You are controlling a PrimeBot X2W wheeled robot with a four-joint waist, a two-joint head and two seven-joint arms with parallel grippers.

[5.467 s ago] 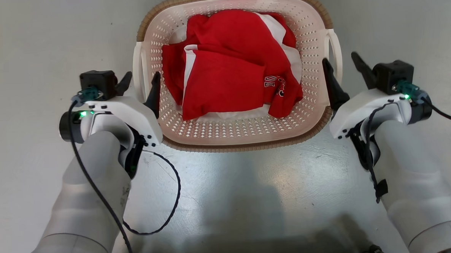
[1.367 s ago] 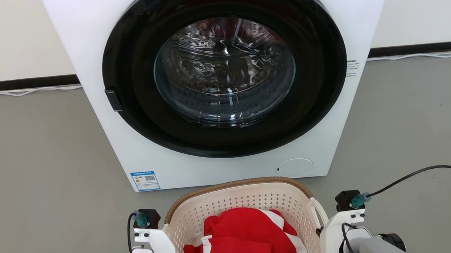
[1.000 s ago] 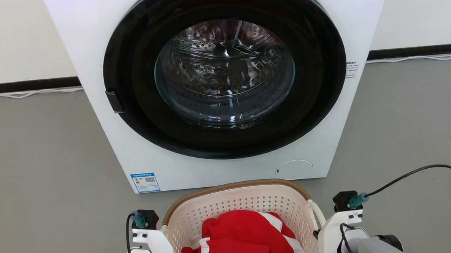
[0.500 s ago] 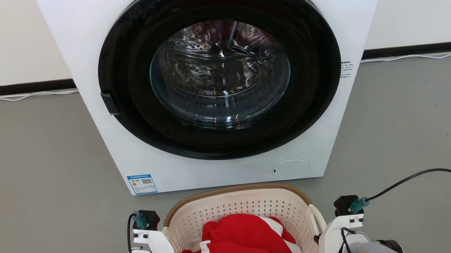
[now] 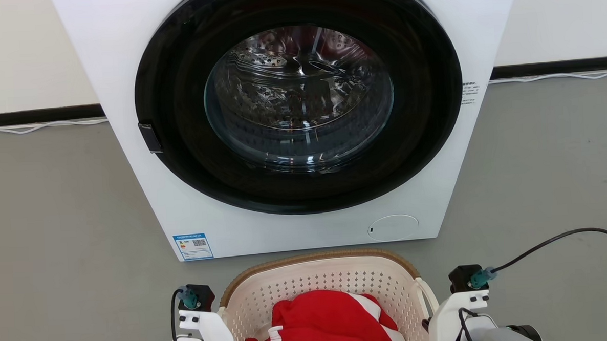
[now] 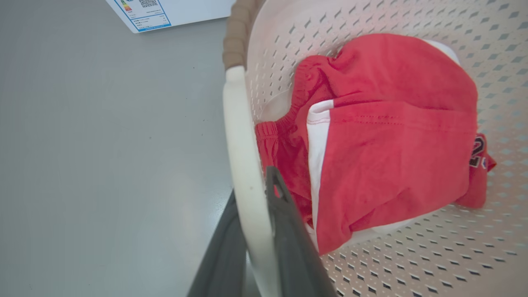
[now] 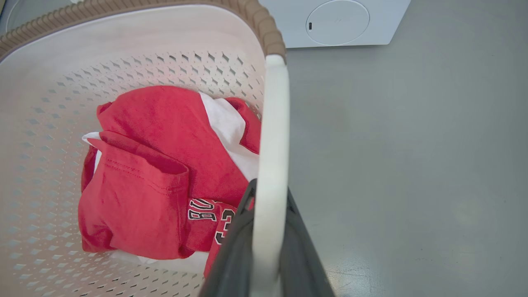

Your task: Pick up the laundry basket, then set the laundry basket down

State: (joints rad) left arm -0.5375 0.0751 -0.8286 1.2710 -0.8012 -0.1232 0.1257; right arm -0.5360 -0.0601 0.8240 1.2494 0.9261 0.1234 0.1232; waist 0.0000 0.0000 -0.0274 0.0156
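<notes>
The laundry basket (image 5: 318, 280), cream-white and perforated with a brown woven-look rim, sits at the bottom middle of the head view, just in front of the washing machine. Red and white clothes (image 5: 325, 318) lie in it. In the left wrist view my left gripper (image 6: 251, 183) is shut on the basket's white left handle (image 6: 239, 123), one dark finger on each side. My right gripper (image 7: 268, 189) is shut the same way on the right handle (image 7: 274, 103). I cannot tell whether the basket's bottom touches the floor.
A white front-loading washing machine (image 5: 301, 114) with its round black-ringed glass door closed stands close ahead. Grey floor (image 5: 55, 227) spreads to both sides. A wall with a dark skirting strip (image 5: 34, 114) and a thin white cable runs behind.
The basket and both grippers sit slightly lower in the head view than a second ago, while the washing machine has barely shifted. Both grips on the handles are unchanged.
</notes>
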